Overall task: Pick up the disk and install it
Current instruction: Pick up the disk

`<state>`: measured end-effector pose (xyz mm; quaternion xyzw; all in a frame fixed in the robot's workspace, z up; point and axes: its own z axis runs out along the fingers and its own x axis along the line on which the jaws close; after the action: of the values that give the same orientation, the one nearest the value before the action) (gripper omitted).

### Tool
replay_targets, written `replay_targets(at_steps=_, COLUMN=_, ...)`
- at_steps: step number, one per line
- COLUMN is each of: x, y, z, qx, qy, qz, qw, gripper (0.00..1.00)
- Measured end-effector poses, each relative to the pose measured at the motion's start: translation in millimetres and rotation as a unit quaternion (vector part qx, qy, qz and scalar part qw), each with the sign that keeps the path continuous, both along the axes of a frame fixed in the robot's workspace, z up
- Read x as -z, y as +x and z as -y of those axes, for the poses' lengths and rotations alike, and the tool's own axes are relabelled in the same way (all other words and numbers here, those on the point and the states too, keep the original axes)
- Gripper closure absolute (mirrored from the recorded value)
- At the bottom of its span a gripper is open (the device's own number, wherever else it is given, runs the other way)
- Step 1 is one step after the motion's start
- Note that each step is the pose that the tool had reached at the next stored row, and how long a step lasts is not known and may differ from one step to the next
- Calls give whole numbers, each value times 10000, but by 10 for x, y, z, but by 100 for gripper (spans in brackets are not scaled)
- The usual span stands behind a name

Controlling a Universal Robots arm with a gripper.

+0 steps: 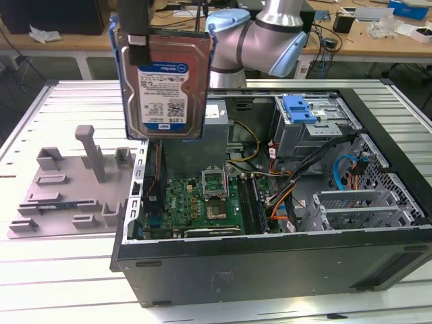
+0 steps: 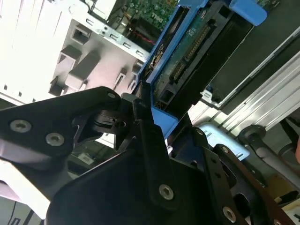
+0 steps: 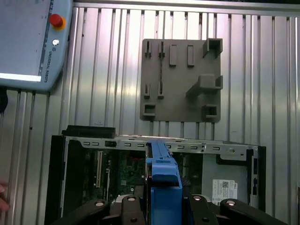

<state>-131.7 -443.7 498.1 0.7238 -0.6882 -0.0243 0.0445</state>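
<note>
On my feed the counter (image 1: 61,283) is a silvery metal top of long ribbed slats, and overhead light glares off it in pale streaks. Behind it I see a row of wooden desks (image 1: 67,39) cluttered with cables, crumpled paper (image 1: 44,34) and a blue box (image 1: 408,8). The floor (image 1: 40,71) beneath them lies in shadow.

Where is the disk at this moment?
In the exterior view the disk hangs upright in the gripper, above the open computer case's end at the view's left, near the grey tray.
</note>
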Motion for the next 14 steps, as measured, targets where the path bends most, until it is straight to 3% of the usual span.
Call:
replay_targets(at_steps=4, x=-1, y=205, z=49, qx=-11, qy=-1, qz=-1, qw=10000, gripper=63)
replay_targets(at_steps=14, x=0, y=591, z=141, qx=-31, qy=0, qz=0, qw=10000, gripper=63)
